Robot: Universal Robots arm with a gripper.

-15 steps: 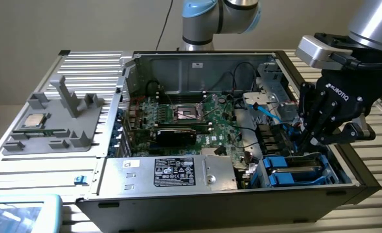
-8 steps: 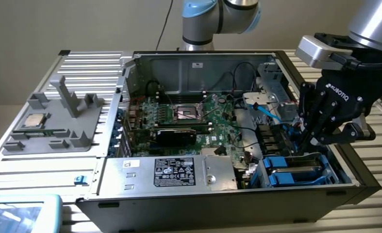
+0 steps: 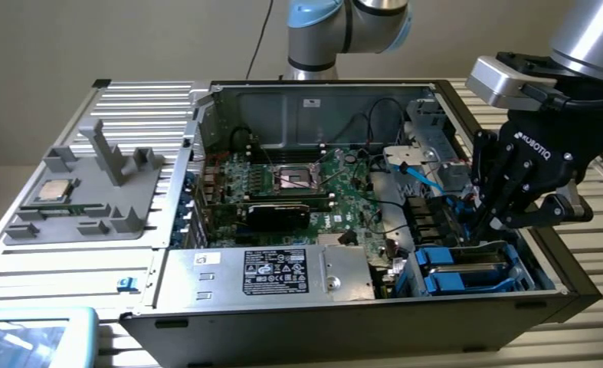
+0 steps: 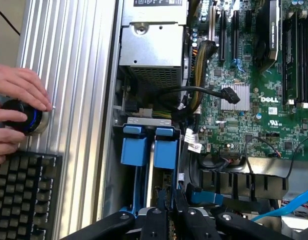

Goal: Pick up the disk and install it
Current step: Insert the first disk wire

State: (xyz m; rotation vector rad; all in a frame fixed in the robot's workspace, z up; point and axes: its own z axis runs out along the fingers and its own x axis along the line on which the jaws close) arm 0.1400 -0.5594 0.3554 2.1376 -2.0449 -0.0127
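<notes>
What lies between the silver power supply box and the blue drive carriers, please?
A tangle of cables fills the gap between the power supply box and the blue carriers, seen in the exterior view.

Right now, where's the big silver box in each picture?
Exterior view: silver box at the case's near edge, on the exterior view's left of the blue carriers.
Wrist view: silver box between the ribbed table and the green board, near the blue carriers.
Shared landmark: the blue carriers.

Computer case (image 3: 332,318) on the desk (image 3: 142,103), tray (image 3: 35,228) beside it toward the exterior view's left; disk (image 3: 466,270) down in the case's near corner, tool (image 3: 485,232) just above it.
</notes>
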